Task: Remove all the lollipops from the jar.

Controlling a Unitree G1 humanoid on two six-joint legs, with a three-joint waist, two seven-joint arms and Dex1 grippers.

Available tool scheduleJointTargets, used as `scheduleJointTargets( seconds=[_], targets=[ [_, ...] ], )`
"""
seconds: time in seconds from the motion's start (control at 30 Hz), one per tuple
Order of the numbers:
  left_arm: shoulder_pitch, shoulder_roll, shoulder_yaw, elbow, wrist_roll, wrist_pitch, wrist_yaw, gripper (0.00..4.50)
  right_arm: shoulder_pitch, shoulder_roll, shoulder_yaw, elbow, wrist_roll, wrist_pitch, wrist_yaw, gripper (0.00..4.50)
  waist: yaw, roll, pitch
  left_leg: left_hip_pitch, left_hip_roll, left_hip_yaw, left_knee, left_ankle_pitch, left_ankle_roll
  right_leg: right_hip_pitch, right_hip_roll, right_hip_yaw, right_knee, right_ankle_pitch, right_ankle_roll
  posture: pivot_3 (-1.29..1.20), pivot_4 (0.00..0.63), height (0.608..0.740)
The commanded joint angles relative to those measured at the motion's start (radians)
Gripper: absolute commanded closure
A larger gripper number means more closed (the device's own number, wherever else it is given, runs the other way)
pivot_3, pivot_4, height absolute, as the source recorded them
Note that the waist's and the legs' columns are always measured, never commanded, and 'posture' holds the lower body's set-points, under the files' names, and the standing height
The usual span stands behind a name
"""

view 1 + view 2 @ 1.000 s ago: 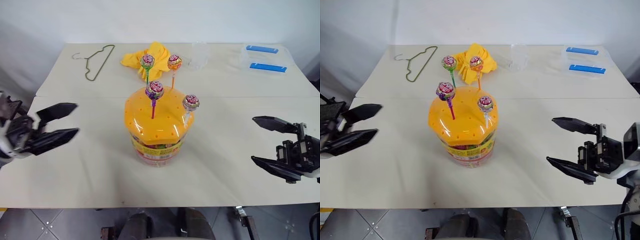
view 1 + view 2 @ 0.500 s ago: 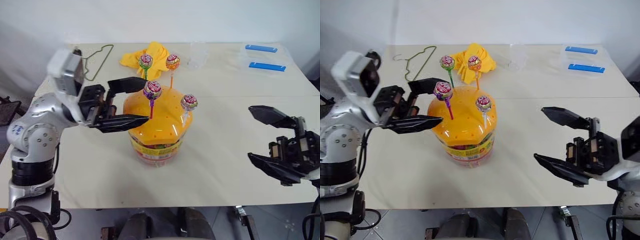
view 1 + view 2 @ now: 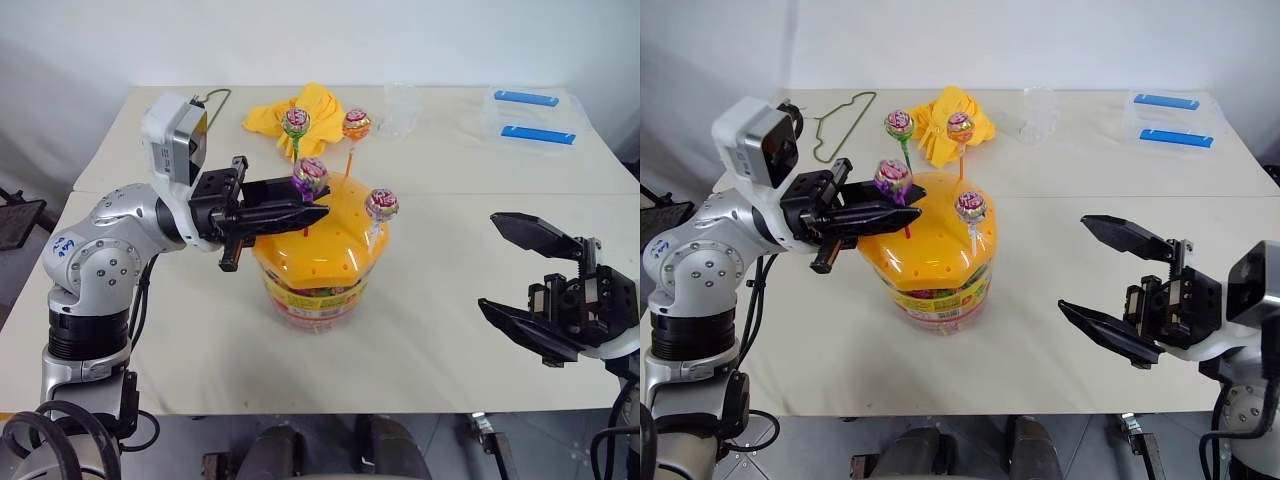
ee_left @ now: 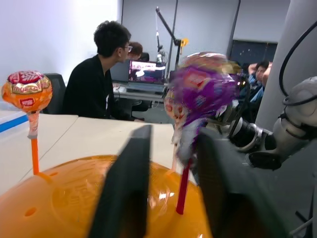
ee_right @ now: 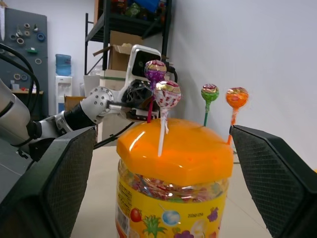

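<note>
The jar (image 3: 312,292) is a clear tub with an orange domed lid (image 3: 335,245), standing mid-table. Several lollipops stick up from holes in the lid: a green-stick one (image 3: 296,123), an orange-stick one (image 3: 356,124), a purple-wrapped one on a red stick (image 3: 311,175) and a white-stick one (image 3: 381,204). My left gripper (image 3: 318,207) reaches in level from the left above the lid, partly open around the red stick just under the purple candy (image 4: 200,94). My right gripper (image 3: 490,262) hangs open to the right of the jar, apart from it and holding nothing.
A yellow cloth (image 3: 300,105), a wire hanger (image 3: 212,97), a small clear cup (image 3: 400,108) and clear boxes with blue handles (image 3: 525,115) lie along the far side of the table. People sit at desks (image 4: 99,79) in the background of the left wrist view.
My left arm swung in from the left edge to the jar's lid. Its fingers partly closed from wide open around the red stick. My right gripper stayed open and hardly moved.
</note>
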Motion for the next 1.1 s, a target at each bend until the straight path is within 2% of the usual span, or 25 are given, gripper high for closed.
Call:
scheduleJointTargets(
  seconds=[0.03, 0.13, 0.2, 0.23, 0.3, 0.37, 0.5, 0.57, 0.63, 0.77, 0.87, 1.0, 1.1],
  targets=[
    [-0.053, -0.028, 0.1, -0.003, -0.141, 0.025, 0.072, 4.46, -0.016, 0.001, -0.006, 0.007, 0.007, -0.016, -0.009, 0.0, 0.0, 0.0, 0.0, 0.0, 0.0, 0.0, 0.0, 0.0, 0.0, 0.0, 0.0, 0.0, 0.0, 0.0, 0.0, 0.0, 0.15, 0.74],
    [-0.076, -0.02, 0.209, 0.054, -0.301, 0.072, 0.163, 4.46, -0.048, -0.007, -0.004, 0.035, 0.02, -0.006, -0.007, 0.0, -0.002, 0.0, 0.0, 0.0, 0.0, 0.0, 0.0, 0.0, 0.0, 0.0, -0.001, 0.0, 0.0, 0.0, 0.0, 0.0, 0.15, 0.74],
    [-0.063, 0.019, 0.287, 0.103, -0.384, 0.104, 0.216, 4.46, -0.076, -0.008, -0.005, 0.057, 0.022, -0.005, -0.007, 0.0, -0.006, 0.0, 0.0, 0.0, 0.001, -0.001, 0.0, 0.0, 0.0, 0.0, -0.004, 0.0, 0.0, 0.0, 0.0, 0.0, 0.15, 0.74],
    [-0.031, 0.061, 0.33, 0.127, -0.379, 0.114, 0.219, 4.46, -0.092, -0.009, -0.002, 0.069, 0.018, -0.004, -0.009, 0.0, -0.009, 0.0, 0.0, 0.001, 0.001, -0.001, 0.0, 0.0, 0.0, 0.0, -0.004, 0.0, 0.0, 0.0, 0.0, 0.0, 0.15, 0.74],
    [0.08, 0.171, 0.393, 0.154, -0.306, 0.129, 0.175, 4.46, -0.118, -0.009, 0.003, 0.091, 0.0, -0.016, 0.002, 0.0, -0.023, 0.0, 0.0, 0.001, 0.002, -0.001, -0.001, 0.0, -0.001, 0.0, -0.004, 0.0, 0.0, 0.0, 0.0, 0.0, 0.15, 0.74],
    [0.278, 0.294, 0.469, 0.222, -0.148, 0.088, 0.135, 4.46, -0.129, -0.019, 0.019, 0.112, -0.041, -0.033, 0.042, 0.0, -0.032, 0.001, 0.0, 0.002, 0.001, 0.0, -0.004, 0.0, -0.002, -0.001, 0.002, 0.0, 0.0, -0.001, -0.001, 0.0, 0.15, 0.74],
    [0.625, 0.398, 0.519, 0.356, 0.118, -0.034, 0.087, 4.46, -0.125, -0.041, 0.051, 0.165, -0.11, -0.063, 0.139, 0.0, -0.028, 0.0, 0.0, 0.001, 0.001, 0.0, -0.005, 0.0, -0.003, -0.005, 0.006, 0.0, 0.0, -0.001, -0.001, 0.0, 0.15, 0.74],
    [0.777, 0.405, 0.51, 0.368, 0.188, -0.05, 0.041, 4.46, -0.122, -0.055, 0.068, 0.188, -0.139, -0.071, 0.183, 0.0, -0.025, -0.001, 0.0, 0.001, 0.0, 0.0, -0.005, -0.001, -0.002, -0.005, 0.004, 0.001, 0.0, -0.001, -0.001, 0.0, 0.15, 0.74],
    [0.904, 0.385, 0.509, 0.337, 0.221, -0.009, 0.061, 4.46, -0.117, -0.075, 0.089, 0.214, -0.174, -0.085, 0.239, 0.0, -0.016, -0.003, 0.001, 0.0, 0.0, -0.001, -0.004, -0.002, 0.0, -0.005, -0.002, 0.003, -0.001, -0.001, -0.002, 0.0, 0.15, 0.74],
    [0.953, 0.297, 0.509, 0.315, 0.293, -0.055, 0.174, 4.46, -0.104, -0.093, 0.108, 0.247, -0.208, -0.103, 0.31, 0.0, 0.003, -0.004, 0.0, 0.0, -0.002, -0.004, -0.004, -0.003, 0.001, -0.005, -0.009, 0.004, -0.003, -0.001, -0.002, 0.0, 0.15, 0.74],
    [0.974, 0.258, 0.491, 0.28, 0.338, -0.067, 0.217, 4.46, -0.098, -0.091, 0.107, 0.266, -0.219, -0.115, 0.334, 0.0, -0.001, -0.004, 0.0, 0.0, -0.002, -0.004, -0.004, -0.003, 0.001, -0.004, -0.01, 0.004, -0.004, -0.001, -0.002, 0.0, 0.15, 0.74],
    [0.975, 0.243, 0.512, 0.278, 0.357, -0.053, 0.25, 3.43, -0.073, -0.095, 0.09, 0.27, -0.217, -0.128, 0.369, 0.0, -0.005, -0.003, -0.001, 0.001, -0.002, -0.004, -0.005, -0.003, 0.0, -0.005, -0.01, 0.004, -0.002, -0.001, -0.002, 0.0, 0.15, 0.74],
    [0.965, 0.279, 0.545, 0.308, 0.368, -0.083, 0.205, 2.57, -0.065, -0.093, 0.066, 0.261, -0.199, -0.126, 0.362, 0.0, -0.006, -0.003, -0.001, 0.001, -0.002, -0.003, -0.005, -0.003, -0.001, -0.005, -0.01, 0.004, -0.001, -0.002, -0.003, 0.0, 0.15, 0.74]
  ],
)
